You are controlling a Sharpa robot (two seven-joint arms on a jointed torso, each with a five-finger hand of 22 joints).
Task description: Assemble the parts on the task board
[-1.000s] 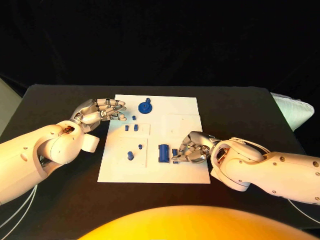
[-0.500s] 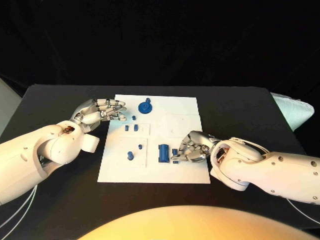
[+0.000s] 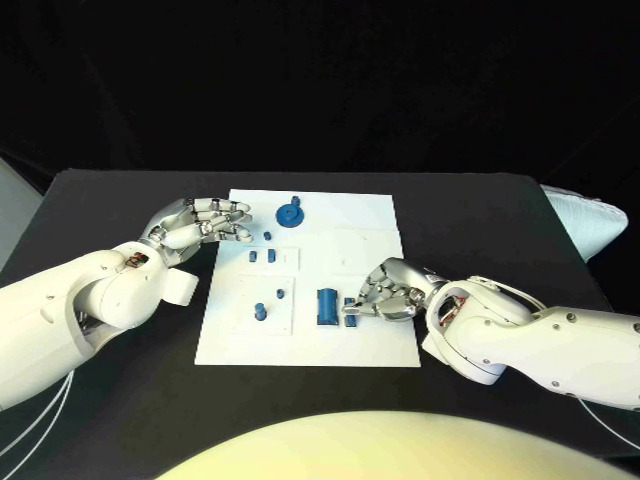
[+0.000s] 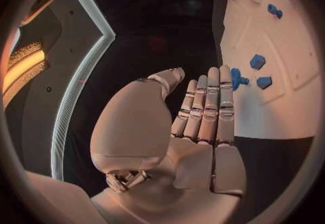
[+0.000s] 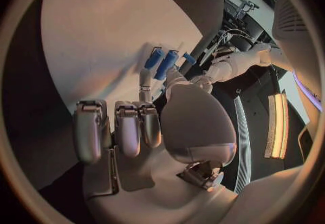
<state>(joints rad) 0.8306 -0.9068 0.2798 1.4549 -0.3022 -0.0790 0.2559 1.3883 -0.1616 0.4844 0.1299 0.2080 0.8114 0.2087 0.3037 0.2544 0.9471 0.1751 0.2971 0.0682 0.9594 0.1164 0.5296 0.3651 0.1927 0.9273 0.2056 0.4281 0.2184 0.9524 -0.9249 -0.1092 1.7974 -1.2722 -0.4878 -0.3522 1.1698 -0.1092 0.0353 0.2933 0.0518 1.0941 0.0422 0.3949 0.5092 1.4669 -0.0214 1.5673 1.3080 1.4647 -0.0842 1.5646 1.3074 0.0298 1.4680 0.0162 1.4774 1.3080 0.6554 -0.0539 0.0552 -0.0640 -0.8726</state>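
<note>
1. The right hand (image 3: 384, 297) hovers over a small blue part (image 3: 352, 305) beside the tall blue block (image 3: 327, 305) near the task board's (image 3: 363, 215) near edge.
2. The left hand (image 3: 198, 225) hovers at the board's left edge, fingers loosely apart, holding nothing.
3. Risk: a tilted part could jam or slip out.

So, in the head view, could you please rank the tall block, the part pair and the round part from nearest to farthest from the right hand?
1. Tall block, just beside the right hand.
2. Part pair, mid-board.
3. Round part, at the far edge.
</note>
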